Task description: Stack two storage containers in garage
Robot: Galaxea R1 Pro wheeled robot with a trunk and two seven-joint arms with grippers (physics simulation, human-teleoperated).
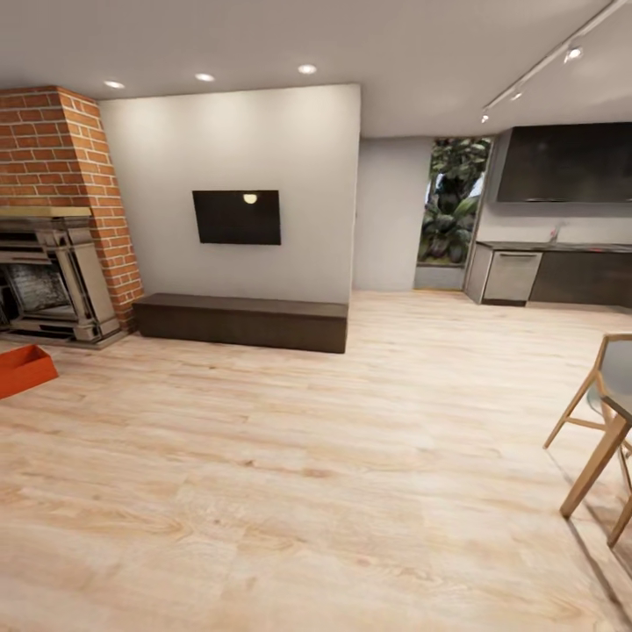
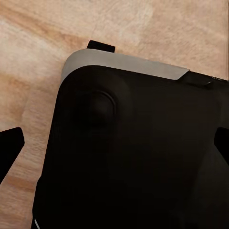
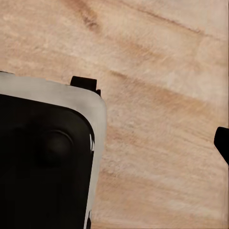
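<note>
The robot stands in the living room, on the light wood-plank floor (image 1: 351,456). 1 storage container (image 1: 25,369), orange-red, lies on this floor near the brick fireplace (image 1: 53,263), at the far left of the head view. It is not yet picked up, so I judge the task is at its beginning: both containers must be carried to the garage and stacked. Both wrist views look down over the robot's dark base (image 2: 138,157); I cannot tell how the jaws stand.

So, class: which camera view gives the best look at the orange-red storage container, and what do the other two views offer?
The head view: the orange-red storage container sits on the wood-plank floor at the picture's left edge, partly cut off, near the brick fireplace. Both wrist views look down at bare planks and the robot's dark base.
</note>
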